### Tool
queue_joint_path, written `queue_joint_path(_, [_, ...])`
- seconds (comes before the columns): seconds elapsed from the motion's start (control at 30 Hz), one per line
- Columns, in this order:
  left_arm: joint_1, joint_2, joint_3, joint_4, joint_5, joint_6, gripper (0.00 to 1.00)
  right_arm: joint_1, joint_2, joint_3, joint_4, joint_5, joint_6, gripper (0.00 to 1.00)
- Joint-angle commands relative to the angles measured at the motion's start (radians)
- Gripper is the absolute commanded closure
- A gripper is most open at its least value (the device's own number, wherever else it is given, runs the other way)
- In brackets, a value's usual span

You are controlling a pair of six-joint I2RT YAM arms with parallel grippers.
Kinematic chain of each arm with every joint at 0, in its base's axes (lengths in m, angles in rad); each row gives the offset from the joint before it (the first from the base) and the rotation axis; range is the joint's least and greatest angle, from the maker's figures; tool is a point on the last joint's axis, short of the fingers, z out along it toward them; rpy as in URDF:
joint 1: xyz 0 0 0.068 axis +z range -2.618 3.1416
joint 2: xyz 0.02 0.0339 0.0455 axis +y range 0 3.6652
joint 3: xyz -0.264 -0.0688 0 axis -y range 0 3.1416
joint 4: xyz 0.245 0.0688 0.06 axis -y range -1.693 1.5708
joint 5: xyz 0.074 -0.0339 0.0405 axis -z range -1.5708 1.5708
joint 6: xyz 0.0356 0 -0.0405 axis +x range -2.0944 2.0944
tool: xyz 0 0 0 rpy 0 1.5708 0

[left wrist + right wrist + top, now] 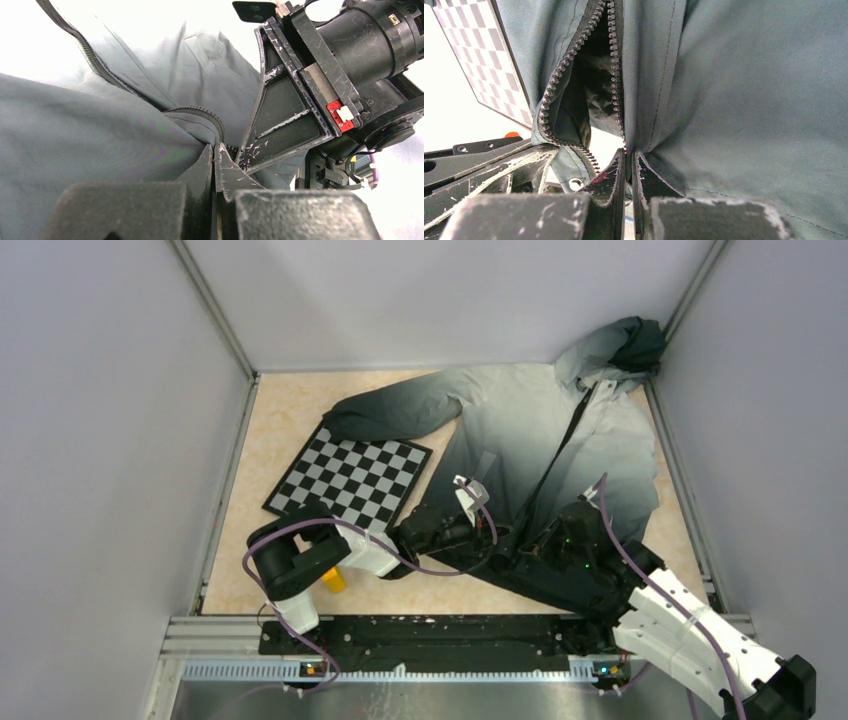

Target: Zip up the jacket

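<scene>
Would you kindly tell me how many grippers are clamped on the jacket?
2. The left gripper pinches the jacket by its zipper teeth; the right gripper pinches the fabric beside the other row of teeth.

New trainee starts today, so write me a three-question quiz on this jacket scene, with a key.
1. True or false: on the jacket, the zipper has its two rows of teeth joined just above the right gripper.
2. Choose one. The left gripper is: A) wide open above the table; B) shut on the jacket's fabric by the zipper; C) out of every view.
3. Fill in: in the top view, left of the jacket lies a black-and-white ____.

Key: 1 false, the rows stand apart there; 2 B; 3 checkerboard.
</scene>
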Motion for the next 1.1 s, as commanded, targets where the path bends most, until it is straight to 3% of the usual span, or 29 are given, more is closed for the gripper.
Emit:
queue_joint_path(0.0, [-0.005, 0.010, 0.025, 0.066, 0.007, 0.000, 1.00, 0.005, -0.016, -0.001, 0.057, -0.005, -0.010, 1.00])
queue_joint_path(1.07, [-0.003, -0.017, 0.025, 0.042, -0.021, 0.029, 1.00, 0.005, -0.015, -0.011, 0.077, -0.032, -0.020, 1.00])
